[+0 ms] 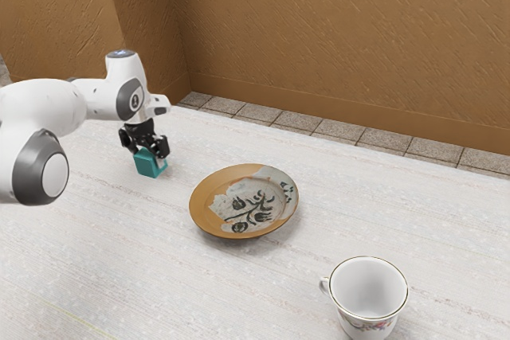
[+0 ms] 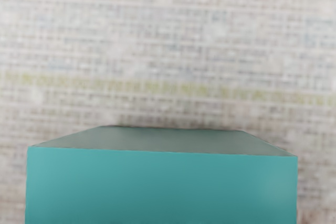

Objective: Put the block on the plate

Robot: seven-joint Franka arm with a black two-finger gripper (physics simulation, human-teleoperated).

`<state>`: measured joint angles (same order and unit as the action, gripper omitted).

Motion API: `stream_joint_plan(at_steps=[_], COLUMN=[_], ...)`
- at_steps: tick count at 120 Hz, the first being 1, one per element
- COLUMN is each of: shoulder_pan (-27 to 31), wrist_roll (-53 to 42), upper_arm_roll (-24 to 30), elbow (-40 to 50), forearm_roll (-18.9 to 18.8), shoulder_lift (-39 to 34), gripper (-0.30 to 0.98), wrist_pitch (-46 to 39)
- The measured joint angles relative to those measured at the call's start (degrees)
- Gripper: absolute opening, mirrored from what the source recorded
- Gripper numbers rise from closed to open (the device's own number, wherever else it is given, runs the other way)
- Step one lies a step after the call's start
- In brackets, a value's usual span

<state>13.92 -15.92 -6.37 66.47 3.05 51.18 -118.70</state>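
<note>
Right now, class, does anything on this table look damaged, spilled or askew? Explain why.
The plate, between the block and the cup, looks odd: its floral patch ends raggedly against plain orange-brown, as if peeled, though that may be its design. The cup stands upright, and I see no spill.
</note>
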Motion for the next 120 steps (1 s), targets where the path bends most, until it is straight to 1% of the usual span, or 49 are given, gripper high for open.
stream_joint_plan(at_steps=[12, 26, 69, 88, 104, 120], shoulder_pan=[-0.1, -0.2, -0.4, -0.9, -3.2, -6.8], wrist_roll=[-0.3, -0.6, -1.2, -1.3, -1.4, -1.4], upper_arm_roll=[-0.3, -0.4, -0.5, -0.5, -0.4, -0.2], elbow=[0.0, 0.0, -0.9, -0.9, -0.5, 0.9], forearm_roll=[0.3, 0.5, 0.7, 0.5, 0.5, 0.7], shoulder_lift=[0.0, 0.2, 1.1, 0.4, -3.1, -7.9], gripper=[0.52, 0.48, 0.42, 0.42, 0.41, 0.41], wrist_pitch=[-0.2, -0.4, -0.6, -0.3, 0.5, 2.5])
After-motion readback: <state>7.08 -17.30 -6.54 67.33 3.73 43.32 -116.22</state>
